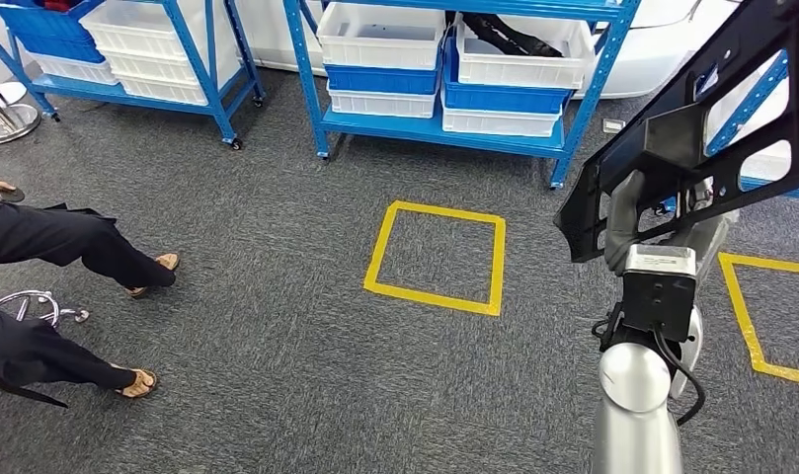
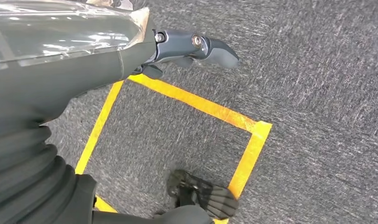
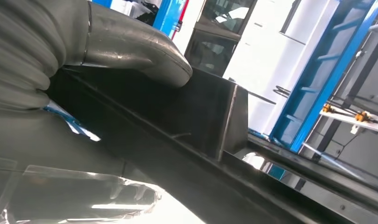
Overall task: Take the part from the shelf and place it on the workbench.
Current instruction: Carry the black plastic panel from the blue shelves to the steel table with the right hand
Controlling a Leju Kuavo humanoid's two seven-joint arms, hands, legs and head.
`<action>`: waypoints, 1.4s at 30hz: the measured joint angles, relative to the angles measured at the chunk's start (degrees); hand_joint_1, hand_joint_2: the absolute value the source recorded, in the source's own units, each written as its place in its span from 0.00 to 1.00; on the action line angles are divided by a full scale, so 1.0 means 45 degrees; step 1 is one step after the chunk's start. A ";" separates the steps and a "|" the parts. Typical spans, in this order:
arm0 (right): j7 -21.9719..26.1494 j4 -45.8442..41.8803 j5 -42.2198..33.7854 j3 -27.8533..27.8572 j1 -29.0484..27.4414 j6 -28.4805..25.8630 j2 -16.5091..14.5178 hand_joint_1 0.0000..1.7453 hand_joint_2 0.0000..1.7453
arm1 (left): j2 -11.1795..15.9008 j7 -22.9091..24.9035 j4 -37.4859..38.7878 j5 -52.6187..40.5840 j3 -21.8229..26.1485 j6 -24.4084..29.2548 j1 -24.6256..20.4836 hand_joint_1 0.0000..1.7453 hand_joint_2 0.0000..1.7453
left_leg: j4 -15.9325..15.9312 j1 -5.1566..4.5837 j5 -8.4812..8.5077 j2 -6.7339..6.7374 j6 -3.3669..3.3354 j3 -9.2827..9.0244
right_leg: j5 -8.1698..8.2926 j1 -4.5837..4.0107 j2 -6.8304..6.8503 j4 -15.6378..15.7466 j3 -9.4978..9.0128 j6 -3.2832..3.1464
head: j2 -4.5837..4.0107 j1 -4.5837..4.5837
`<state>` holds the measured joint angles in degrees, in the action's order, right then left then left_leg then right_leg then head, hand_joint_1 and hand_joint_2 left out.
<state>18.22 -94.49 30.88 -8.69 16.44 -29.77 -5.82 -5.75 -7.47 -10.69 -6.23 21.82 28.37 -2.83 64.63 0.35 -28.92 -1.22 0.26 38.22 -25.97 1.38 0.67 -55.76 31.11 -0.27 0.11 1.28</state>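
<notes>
Long black metal frame part with cut-out openings [image 1: 691, 128]: held aloft, tilted, gripped near its lower end by the right hand [image 1: 627, 212], thumb pressed on its face. Blue steel shelf rack with white and blue plastic bins [image 1: 454, 69]: beyond the hand. Yellow tape square on grey carpet floor [image 1: 437, 257]: beside the hand. Left hand [image 2: 196, 49]: over carpet, holding nothing, fingers extended. Seated person's legs [image 1: 69, 247]: left side.

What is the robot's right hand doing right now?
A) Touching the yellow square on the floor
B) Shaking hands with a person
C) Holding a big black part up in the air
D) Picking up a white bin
C: in the head view the right hand grips the black part raised above the carpet, well clear of the yellow square taped on the floor.
</notes>
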 joint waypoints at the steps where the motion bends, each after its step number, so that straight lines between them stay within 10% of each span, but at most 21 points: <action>1: -0.0002 0.0013 0.0004 0.0007 -0.0013 0.0000 -0.0005 1.00 1.00 | -0.0001 -0.0001 0.0000 0.0000 0.0015 0.0001 -0.0002 0.00 1.00 | 0.0927 0.0032 -0.0479 0.0094 0.0065 0.0393 | 0.0029 -0.0016 0.0090 -0.0005 0.0050 -0.0028 | 0.0000 0.0030; 3: -0.0005 0.0061 0.0021 0.0018 -0.0043 0.0000 -0.0008 1.00 1.00 | -0.0002 -0.0001 0.0000 0.0000 0.0046 0.0016 0.0011 0.00 1.00 | 0.1948 0.0077 -0.0863 0.0179 0.0142 0.0760 | 0.0088 -0.0035 0.0286 -0.0012 0.0148 -0.0043 | 0.0000 0.0037; 8: -0.0007 0.0135 0.0066 0.0029 -0.0024 0.0000 -0.0028 1.00 1.00 | -0.0001 -0.0002 -0.0004 0.0000 0.0142 0.0047 -0.0038 0.00 1.00 | -0.1573 0.0099 0.0385 0.0818 0.0053 -0.1513 | 0.0139 -0.0121 0.0740 -0.0097 0.0208 0.0114 | 0.0000 0.0013; 13: -0.0006 0.0154 0.0075 0.0032 0.0035 0.0000 -0.0086 1.00 1.00 | -0.0024 -0.0001 -0.0005 0.0001 0.0184 0.0061 -0.0012 0.00 1.00 | -0.1905 0.0010 0.0614 0.0476 -0.0432 -0.1512 | -0.0036 -0.0101 0.0722 -0.0379 0.0359 0.0458 | 0.0000 -0.0084; 18: -0.0007 0.0251 0.0014 0.0037 0.0034 0.0129 -0.0072 1.00 1.00 | -0.0067 0.0126 -0.0005 0.0345 0.0377 -0.0011 -0.0039 0.00 1.00 | -0.1911 -0.0034 0.0807 -0.0038 -0.0694 -0.1293 | -0.1606 -0.0091 -0.0056 -0.3956 0.1959 0.0334 | 0.0000 -0.0148; 23: -0.0011 0.0385 -0.0086 0.0034 0.0164 0.0231 -0.0068 1.00 1.00 | -0.0137 0.0281 -0.0004 0.0566 0.0637 -0.0146 -0.0031 0.00 1.00 | -0.1855 -0.0106 0.0855 -0.0715 -0.0612 -0.1241 | -0.0298 -0.0132 -0.0701 -0.0627 0.0232 0.0429 | 0.0000 -0.0153; 26: -0.0012 0.0408 -0.0119 0.0033 0.0201 0.0233 -0.0085 1.00 1.00 | -0.0176 0.0330 -0.0002 0.0569 0.0696 -0.0191 -0.0012 0.00 1.00 | -0.1862 -0.0100 0.0928 -0.1004 -0.0413 -0.1119 | -0.0146 -0.0180 -0.0681 -0.0112 -0.0020 0.0290 | 0.0000 -0.0148; 29: -0.0017 0.0414 -0.0124 0.0023 0.0229 0.0268 -0.0157 1.00 1.00 | -0.0177 0.0349 -0.0002 0.0561 0.0723 -0.0175 0.0009 0.00 1.00 | -0.1281 -0.0108 0.0523 -0.0529 -0.0199 -0.0819 | -0.0061 -0.0052 -0.0350 0.0040 -0.0096 0.0113 | 0.0000 -0.0075; 32: -0.0076 0.0419 -0.0168 0.0032 0.0241 0.0419 -0.0193 1.00 1.00 | -0.0174 0.0338 -0.0005 0.0532 0.0775 -0.0157 -0.0020 0.00 1.00 | 0.1161 0.0007 -0.0641 0.0103 0.0016 0.0422 | -0.0081 -0.0050 0.0022 0.0059 -0.0109 0.0034 | 0.0000 0.0017; 34: -0.0112 0.0435 -0.0221 0.0043 0.0238 0.0484 -0.0193 1.00 1.00 | -0.0172 0.0325 -0.0005 0.0492 0.0797 -0.0155 0.0004 0.00 1.00 | 0.1817 0.0108 -0.0661 0.0188 0.0117 0.0808 | -0.0090 -0.0047 0.0266 0.0052 -0.0100 0.0034 | 0.0000 0.0025; 38: -0.0115 0.0448 -0.0287 0.0073 0.0242 0.0520 -0.0193 1.00 1.00 | -0.0153 0.0301 -0.0005 0.0420 0.0819 -0.0154 -0.0014 0.00 1.00 | -0.1214 0.0179 0.0786 0.0840 0.0149 -0.0740 | -0.0203 -0.0089 0.0646 -0.0027 -0.0149 0.0209 | 0.0000 0.0023; 42: -0.0075 0.0461 -0.0457 0.0057 0.0265 0.0762 -0.0249 1.00 1.00 | -0.0182 0.0386 -0.0005 0.0439 0.0874 -0.0045 -0.0037 0.00 1.00 | -0.1726 0.0078 0.0928 0.0692 -0.0168 -0.0910 | -0.0308 -0.0162 0.0912 -0.0067 -0.0158 0.0448 | 0.0000 -0.0055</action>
<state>17.88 -92.42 28.82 -8.43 17.63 -26.34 -6.94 -6.57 -5.73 -10.71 -4.26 25.76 28.17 -3.00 56.87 0.70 -24.75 1.89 -0.50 34.12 -27.35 0.65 4.78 -56.06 30.40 1.74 0.11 1.03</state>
